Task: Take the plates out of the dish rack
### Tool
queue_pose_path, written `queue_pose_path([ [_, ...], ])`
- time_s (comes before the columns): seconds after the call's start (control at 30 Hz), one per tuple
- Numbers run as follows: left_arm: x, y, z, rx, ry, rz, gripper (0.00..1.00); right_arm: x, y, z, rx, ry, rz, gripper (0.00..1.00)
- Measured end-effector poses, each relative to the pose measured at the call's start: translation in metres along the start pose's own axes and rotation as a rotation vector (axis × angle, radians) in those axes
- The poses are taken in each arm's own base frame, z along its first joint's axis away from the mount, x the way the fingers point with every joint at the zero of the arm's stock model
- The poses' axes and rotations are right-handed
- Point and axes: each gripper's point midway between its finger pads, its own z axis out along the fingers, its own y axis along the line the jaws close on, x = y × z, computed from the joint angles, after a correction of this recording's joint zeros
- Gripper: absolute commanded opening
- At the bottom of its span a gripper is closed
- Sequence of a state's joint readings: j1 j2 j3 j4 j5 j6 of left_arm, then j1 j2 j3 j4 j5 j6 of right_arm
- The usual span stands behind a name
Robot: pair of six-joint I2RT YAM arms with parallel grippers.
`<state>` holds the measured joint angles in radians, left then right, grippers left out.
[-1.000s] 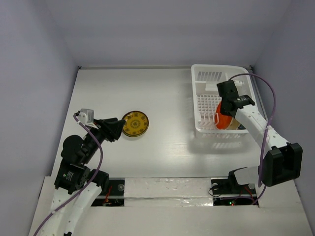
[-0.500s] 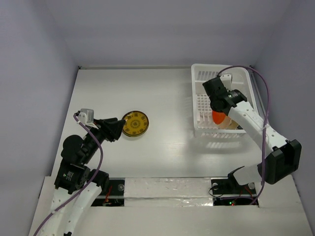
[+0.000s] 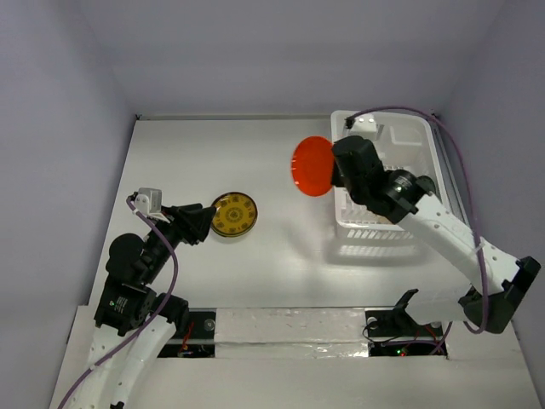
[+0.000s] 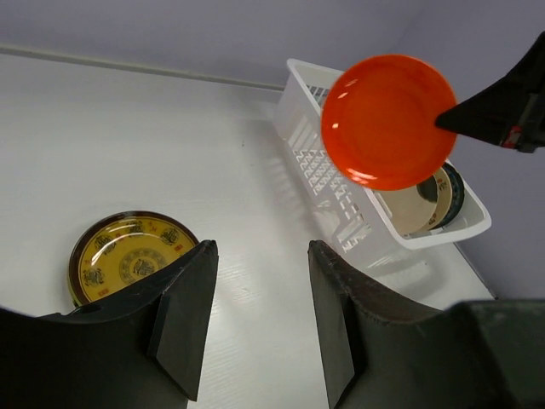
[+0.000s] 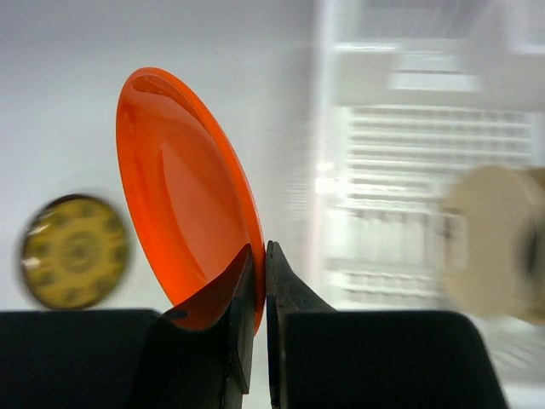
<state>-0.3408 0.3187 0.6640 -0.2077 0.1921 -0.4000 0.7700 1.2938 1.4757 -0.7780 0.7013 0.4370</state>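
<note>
left tool [image 4: 255, 315]: mine, fingers part open, nothing between them. It points across the surface [image 3: 213, 153] toward the far right.

yellow patterned plate [image 4: 128, 260]: lies flat on the surface just beyond my left tool. Its near edge is hidden behind one finger in the left wrist view. I can't tell if they touch.

right tool [image 5: 260, 281]: mine, clamped on the rim of the orange-red plate [image 3: 312, 166], one finger on each face. The arm reaches over the near-left part of the rack.

orange-red plate, position: up off the surface and on edge, nearly vertical in the right wrist view. From above it sits just left of the dish rack [image 3: 375, 226], outside its left wall, and touches only my fingers.

dish rack: white, slotted walls, at the far right of the surface, well apart from the yellow plate.

in the rack: a cream plate [image 4: 409, 209] stands on edge at the near end. A dark-rimmed plate [image 4: 449, 192] is right behind it, and its pattern is too small to read. The right wrist view of the rack is blurred.
</note>
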Motion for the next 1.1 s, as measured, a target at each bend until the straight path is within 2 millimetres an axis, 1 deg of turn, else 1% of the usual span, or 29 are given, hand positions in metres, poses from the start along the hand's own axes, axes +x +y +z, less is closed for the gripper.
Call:
queue_pose_path([
  [0.03, 0.000, 0.001, 0.000, -0.004, -0.002, -0.001, 0.43, 0.005, 0.019, 0.004, -0.063, 0.003, 0.022, 0.00],
  [0.1, -0.001, 0.002, 0.000, -0.012, -0.005, -0.002, 0.44, 0.022, 0.064, 0.015, -0.196, 0.030, 0.059, 0.00],
  [0.23, -0.002, 0.004, 0.000, -0.020, -0.010, -0.002, 0.44, 0.055, 0.140, 0.040, -0.380, 0.109, 0.115, 0.00],
  [0.33, -0.002, 0.004, 0.000, -0.022, -0.010, -0.002, 0.44, 0.078, 0.183, 0.055, -0.482, 0.165, 0.176, 0.00],
  [0.4, -0.002, 0.004, 0.001, -0.024, -0.010, -0.002, 0.44, 0.092, 0.204, 0.062, -0.531, 0.201, 0.217, 0.00],
  [0.47, -0.002, 0.005, 0.001, -0.027, -0.011, -0.003, 0.44, 0.106, 0.219, 0.068, -0.567, 0.234, 0.257, 0.00],
  [0.6, -0.001, 0.006, 0.001, -0.029, -0.008, -0.003, 0.44, 0.133, 0.239, 0.083, -0.590, 0.293, 0.312, 0.05],
  [0.63, -0.001, 0.006, 0.002, -0.032, -0.007, -0.003, 0.44, 0.141, 0.240, 0.086, -0.588, 0.306, 0.322, 0.09],
  [0.7, 0.000, 0.007, 0.003, -0.034, -0.002, -0.004, 0.44, 0.159, 0.239, 0.092, -0.575, 0.338, 0.329, 0.11],
  [0.77, 0.001, 0.008, 0.004, -0.037, 0.005, -0.005, 0.44, 0.173, 0.239, 0.097, -0.561, 0.362, 0.333, 0.12],
  [0.9, 0.002, 0.009, 0.005, -0.044, 0.010, -0.006, 0.44, 0.192, 0.241, 0.103, -0.554, 0.402, 0.341, 0.17],
  [0.93, 0.002, 0.010, 0.005, -0.044, 0.009, -0.006, 0.44, 0.196, 0.240, 0.103, -0.553, 0.413, 0.343, 0.21],
  [1.0, 0.002, 0.010, 0.005, -0.047, 0.007, -0.006, 0.44, 0.203, 0.239, 0.104, -0.549, 0.425, 0.346, 0.25],
  [1.07, 0.002, 0.010, 0.005, -0.046, 0.008, -0.006, 0.44, 0.207, 0.238, 0.104, -0.543, 0.434, 0.346, 0.39],
  [1.1, 0.002, 0.010, 0.005, -0.045, 0.008, -0.006, 0.44, 0.208, 0.238, 0.104, -0.542, 0.435, 0.346, 0.44],
])
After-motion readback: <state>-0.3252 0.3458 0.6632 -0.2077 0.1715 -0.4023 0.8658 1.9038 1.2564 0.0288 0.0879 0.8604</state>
